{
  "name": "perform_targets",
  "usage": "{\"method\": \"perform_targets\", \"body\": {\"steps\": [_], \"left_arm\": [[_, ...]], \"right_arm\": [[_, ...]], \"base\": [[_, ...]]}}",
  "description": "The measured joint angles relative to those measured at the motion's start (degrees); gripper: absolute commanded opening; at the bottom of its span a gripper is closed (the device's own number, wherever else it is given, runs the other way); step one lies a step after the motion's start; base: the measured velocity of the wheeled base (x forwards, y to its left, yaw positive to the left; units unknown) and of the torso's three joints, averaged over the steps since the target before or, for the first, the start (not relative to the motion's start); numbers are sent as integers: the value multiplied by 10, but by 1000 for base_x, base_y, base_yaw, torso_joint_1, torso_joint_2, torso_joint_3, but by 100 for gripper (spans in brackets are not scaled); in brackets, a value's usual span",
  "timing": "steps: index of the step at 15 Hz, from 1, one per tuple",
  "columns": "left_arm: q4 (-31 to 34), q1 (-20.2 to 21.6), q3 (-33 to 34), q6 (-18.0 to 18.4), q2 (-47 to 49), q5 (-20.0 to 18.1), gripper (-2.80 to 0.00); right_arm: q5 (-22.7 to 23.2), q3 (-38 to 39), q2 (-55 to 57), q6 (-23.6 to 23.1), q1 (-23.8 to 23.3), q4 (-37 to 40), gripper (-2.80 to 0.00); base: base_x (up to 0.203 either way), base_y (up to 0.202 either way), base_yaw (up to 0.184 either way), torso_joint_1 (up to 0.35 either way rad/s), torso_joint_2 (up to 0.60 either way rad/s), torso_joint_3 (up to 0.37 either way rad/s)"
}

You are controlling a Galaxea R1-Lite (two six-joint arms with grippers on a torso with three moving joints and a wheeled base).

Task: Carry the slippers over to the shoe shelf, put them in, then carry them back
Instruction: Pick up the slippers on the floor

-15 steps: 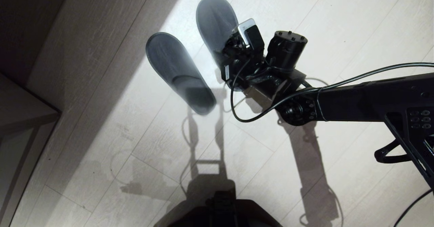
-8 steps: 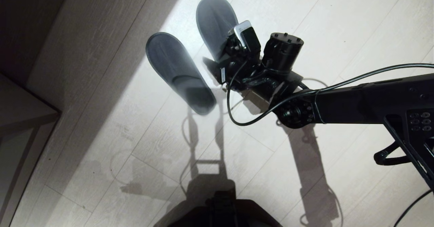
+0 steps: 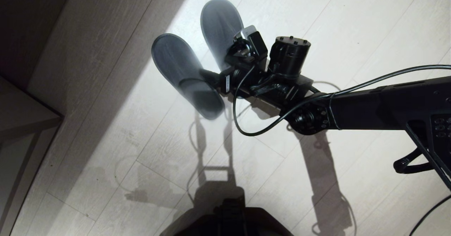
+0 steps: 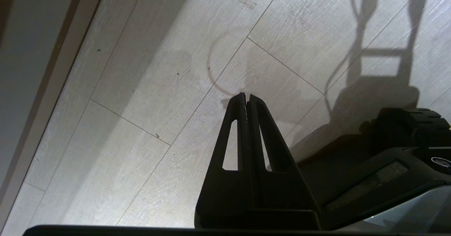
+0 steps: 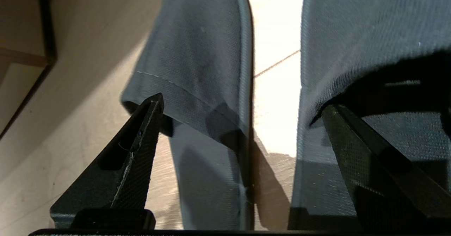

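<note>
A: Floorboards (image 3: 148, 158) lie nearest us, with our left gripper (image 4: 246, 98) clenched over them, holding nothing.

B: Beyond, our right gripper (image 5: 243, 102) stands released over the slippers (image 3: 186, 74), which rest side by side on the floor.

Floor (image 3: 105, 151): pale wood-look planks, half lying in shadow, half catching bright light. Lying directly on it: the slippers (image 3: 186, 75), two blue-grey pieces sitting side by side, soles down, slightly apart.
</note>
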Motion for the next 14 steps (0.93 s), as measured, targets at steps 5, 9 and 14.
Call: {"method": "perform_targets", "body": {"steps": [5, 9, 14], "left_arm": [[0, 0, 0, 0, 0, 0, -280], [0, 0, 0, 0, 0, 0, -280], [0, 0, 0, 1, 0, 0, -280]], "right_arm": [[39, -32, 30, 15, 2, 3, 0], [46, -16, 14, 13, 6, 35, 0], [108, 6, -5, 16, 7, 50, 0]], "base": [[0, 0, 0, 0, 0, 0], [0, 0, 0, 0, 0, 0], [0, 0, 0, 0, 0, 0]]}}
